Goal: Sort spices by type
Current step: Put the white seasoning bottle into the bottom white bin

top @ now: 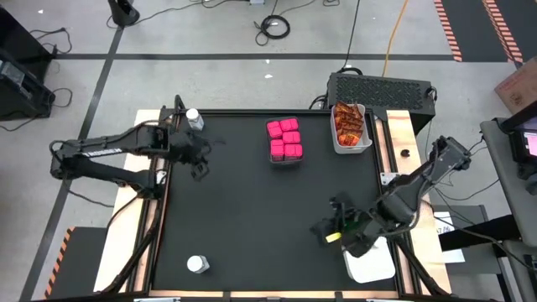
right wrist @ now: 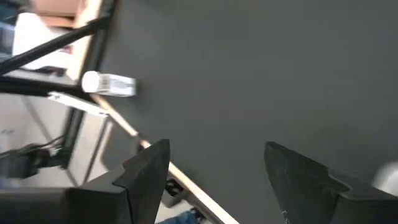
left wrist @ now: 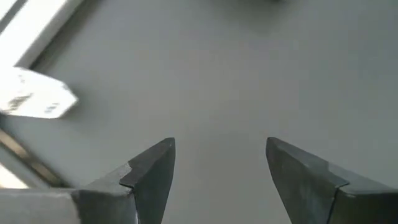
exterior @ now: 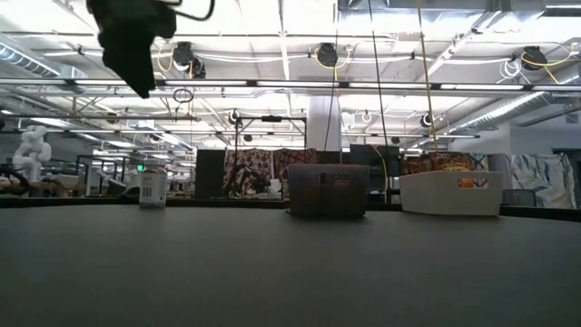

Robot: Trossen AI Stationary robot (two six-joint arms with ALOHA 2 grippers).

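One clear jar with a white lid stands at the table's far left corner, and it shows again as the jar and the jar. A second jar stands near the near left edge and appears as the jar. Pink packs sit together in a dark tray. Orange-red sachets fill a white bin. My left gripper hovers open, just on the near side of the far jar. My right gripper is open above the mat's near right part, facing left.
The dark tray and the white bin stand near the far edge. Another white bin sits at the near right corner, under the right arm. The black mat is bare between the grippers.
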